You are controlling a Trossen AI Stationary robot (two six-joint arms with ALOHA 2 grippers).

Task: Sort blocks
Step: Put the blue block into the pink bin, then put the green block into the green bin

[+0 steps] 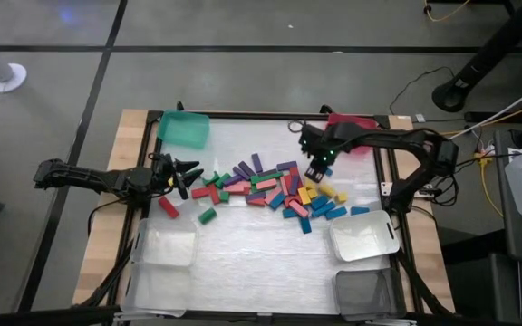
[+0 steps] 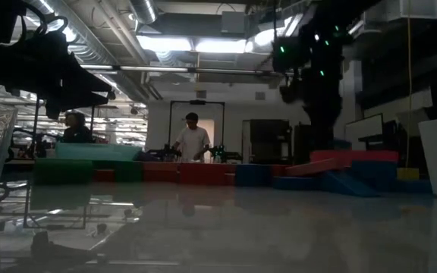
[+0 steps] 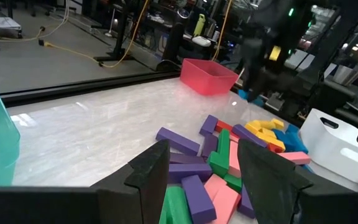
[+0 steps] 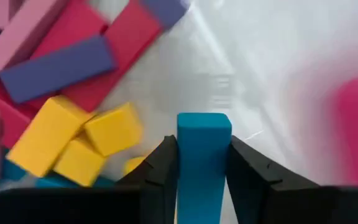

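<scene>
Nearest you, along the front edge of the white table [image 1: 243, 263], sit two clear plastic bins [image 1: 163, 249], a white tub [image 1: 362, 238] and a grey bin [image 1: 363, 292].

Move up to the middle and you've got the blocks [image 1: 275, 188], a scattered heap of small solid bars in red, pink, green, purple, blue and yellow. A stray red bar [image 1: 169, 207] and a green bar [image 1: 207, 215] lie apart on the left side of the heap.

Your left gripper [image 1: 187, 175] is raised above the heap's left edge, its fingers [image 3: 151, 171] spread with nothing between them. In its wrist view the purple, green and pink bars [image 3: 194, 186] lie just ahead of the tips.

Your right gripper [image 1: 316, 171] is at the upper right of the heap, just in front of the pink bin. It's clamped on a light blue rectangular block [image 4: 203, 155], held upright between the two fingers [image 4: 160, 171], above bare table with yellow cubes [image 4: 86, 143] and a purple bar [image 4: 58, 68] off to one side.

At the far edge stand a teal plastic bin [image 1: 185, 128] on the left and a pink plastic bin [image 1: 352, 122] on the right.

Past the table, the low view shows two people [image 2: 193, 140] standing in the room.
</scene>
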